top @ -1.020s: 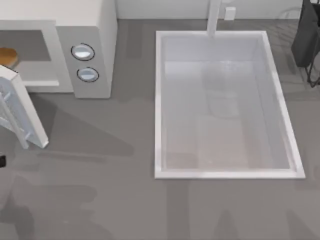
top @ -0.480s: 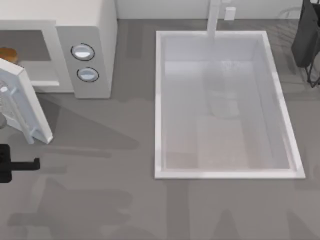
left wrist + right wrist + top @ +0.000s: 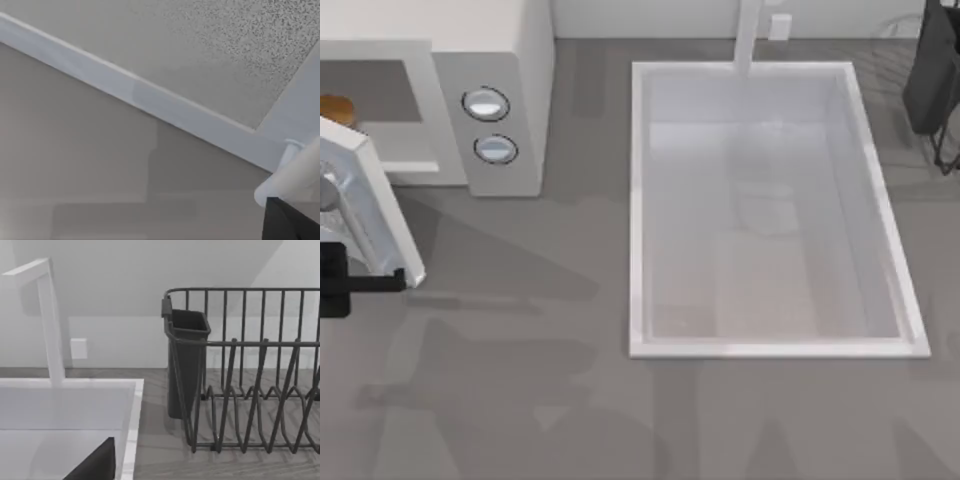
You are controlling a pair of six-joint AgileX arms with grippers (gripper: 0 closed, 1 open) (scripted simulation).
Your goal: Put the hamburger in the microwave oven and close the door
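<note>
Sitting inside the microwave oven [image 3: 500, 60], the hamburger [image 3: 336, 107] looks golden-tan.

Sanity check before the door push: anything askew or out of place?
Nothing stands out. The hamburger sits inside the microwave oven; the door is still ajar with the left gripper at its outer edge. Nothing spilled or damaged.

Overhead view, 2 wrist close-ups (sink [image 3: 770, 200] shared)

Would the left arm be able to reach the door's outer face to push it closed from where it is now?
Probably yes: the left gripper sits right at the free edge of the half-open door, on its outer side, with only bare counter around it.
</note>
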